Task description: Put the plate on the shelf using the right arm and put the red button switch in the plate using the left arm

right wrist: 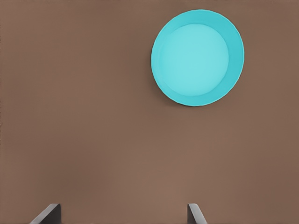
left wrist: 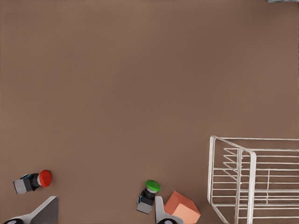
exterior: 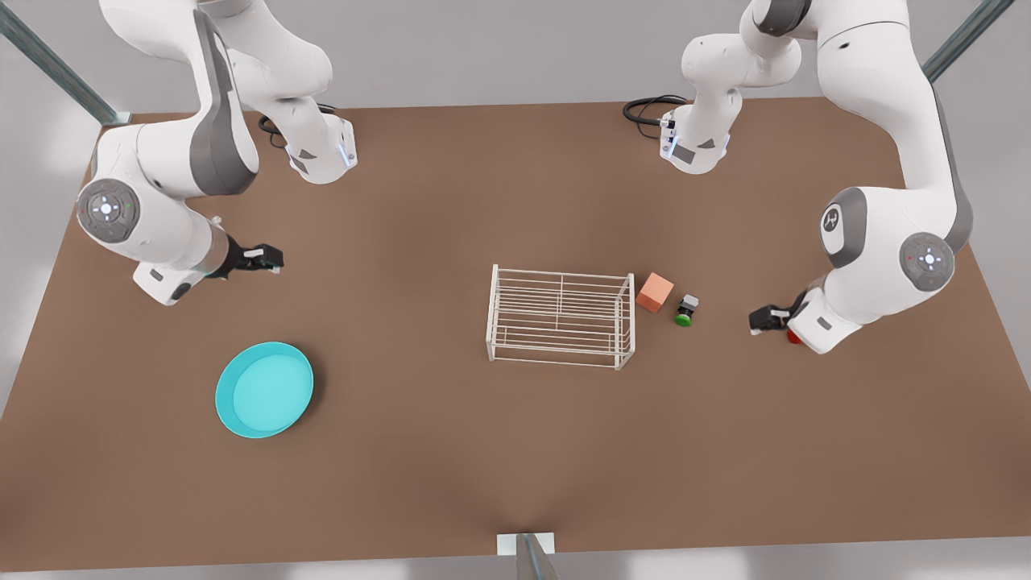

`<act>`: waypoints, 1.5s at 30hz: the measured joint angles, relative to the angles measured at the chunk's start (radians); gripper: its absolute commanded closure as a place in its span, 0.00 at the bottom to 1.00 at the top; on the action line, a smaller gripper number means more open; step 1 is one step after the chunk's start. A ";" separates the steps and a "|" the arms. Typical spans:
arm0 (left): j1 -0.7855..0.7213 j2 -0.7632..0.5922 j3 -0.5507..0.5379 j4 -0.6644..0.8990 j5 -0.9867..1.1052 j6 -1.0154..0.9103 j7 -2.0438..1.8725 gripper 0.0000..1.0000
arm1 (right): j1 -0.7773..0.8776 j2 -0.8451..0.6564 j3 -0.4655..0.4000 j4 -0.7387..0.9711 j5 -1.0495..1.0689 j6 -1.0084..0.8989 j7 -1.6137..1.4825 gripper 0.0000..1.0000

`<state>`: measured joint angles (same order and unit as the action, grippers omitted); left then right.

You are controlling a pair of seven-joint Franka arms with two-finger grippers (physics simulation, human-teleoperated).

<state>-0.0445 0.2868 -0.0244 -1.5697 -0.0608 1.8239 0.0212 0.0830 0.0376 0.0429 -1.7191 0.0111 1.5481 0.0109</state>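
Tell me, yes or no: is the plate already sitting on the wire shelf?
No, in the front view the plate lies flat on the table, well off to the front view's left of the shelf, whose bars carry nothing.

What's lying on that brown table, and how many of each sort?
Push-button switches: 2, the red button switch and a green button switch
Plates: 1, the turquoise plate
Wire racks: 1, the white shelf
Blocks: 1, an orange cube
Total: 5
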 measured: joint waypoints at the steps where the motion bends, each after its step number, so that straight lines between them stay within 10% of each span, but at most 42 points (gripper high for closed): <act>1: -0.001 0.001 0.000 0.000 0.000 0.011 0.001 0.00 | 0.006 0.002 -0.001 -0.003 0.000 0.010 0.000 0.00; 10: 0.047 0.010 0.009 0.003 0.007 0.062 0.247 0.00 | -0.311 0.341 -0.005 0.023 0.114 0.178 -0.106 0.00; 27: 0.119 0.073 0.033 0.036 0.048 0.078 0.940 0.00 | -0.358 0.807 -0.003 0.320 0.095 0.549 -0.617 0.02; 30: 0.122 0.041 0.052 -0.011 0.075 0.061 0.972 0.00 | -0.358 0.811 -0.003 0.320 0.087 0.565 -0.681 0.12; 34: 0.115 -0.002 0.051 -0.152 0.090 0.087 0.989 0.00 | -0.359 0.813 -0.003 0.317 0.086 0.576 -0.751 0.51; 39: 0.114 0.008 0.050 -0.243 0.109 0.170 1.003 0.00 | -0.358 0.832 -0.004 0.315 0.087 0.595 -0.817 0.52; 40: 0.115 0.012 0.050 -0.248 0.115 0.188 1.005 0.00 | -0.358 0.833 -0.004 0.314 0.088 0.598 -0.828 0.75; 45: 0.126 0.045 0.054 -0.269 0.129 0.268 1.016 0.00 | -0.359 0.827 -0.004 0.316 0.095 0.605 -0.880 0.83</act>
<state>0.0819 0.3320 0.0300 -1.8387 0.0685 2.0923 1.0369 -0.2761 0.8648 0.0394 -1.4031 0.1062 2.1530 -0.8687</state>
